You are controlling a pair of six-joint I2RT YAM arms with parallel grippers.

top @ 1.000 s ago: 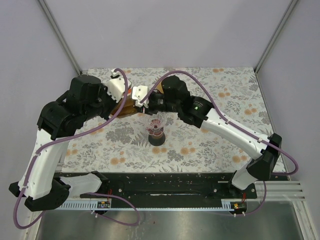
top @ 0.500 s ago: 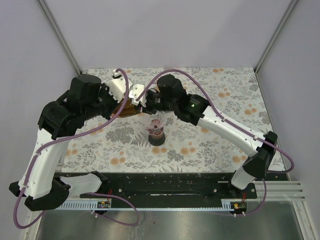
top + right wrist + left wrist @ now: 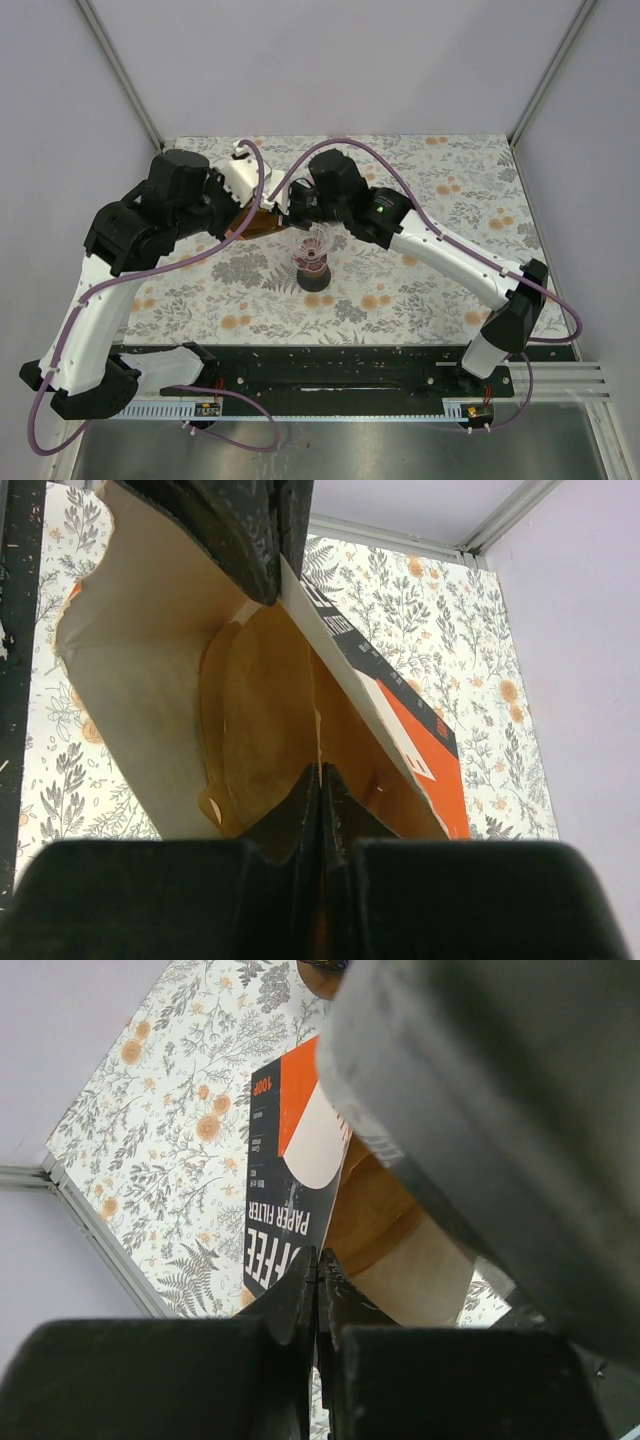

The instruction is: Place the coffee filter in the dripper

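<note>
**A:** While the left gripper (image 3: 318,1260) is clamped on the wall of the black-and-orange cardboard filter pack (image 3: 285,1190), where do you see trouble?

**B:** At the right gripper (image 3: 320,775). It has reached into the open mouth of the pack. Its jaws are pressed together on what looks like the edge of a brown paper coffee filter (image 3: 255,710). The filters sit nested inside one another, so I can't tell whether it has pinched one sheet or several. Pulling out could bring a clump along.

**A:** And if it has only one?

**B:** Then the danger is the paper itself. It's thin, and the grip is at the rim. A fast or skewed pull could tear it, crease it, or let it slip free. The pull also drags on the pack. The left jaws bite only a narrow strip of card, so the pack might twist or slide out.

**A:** What about the target?

**B:** The clear cone-shaped dripper (image 3: 313,248) stands on its dark base on the flower-patterned table (image 3: 450,200), just in front of the pack and close under both wrists. It's light and tall for its foot, so a careless swing could knock it over. A filter carried flat also won't seat in the cone; it may perch on the rim or fall beside it.
</note>
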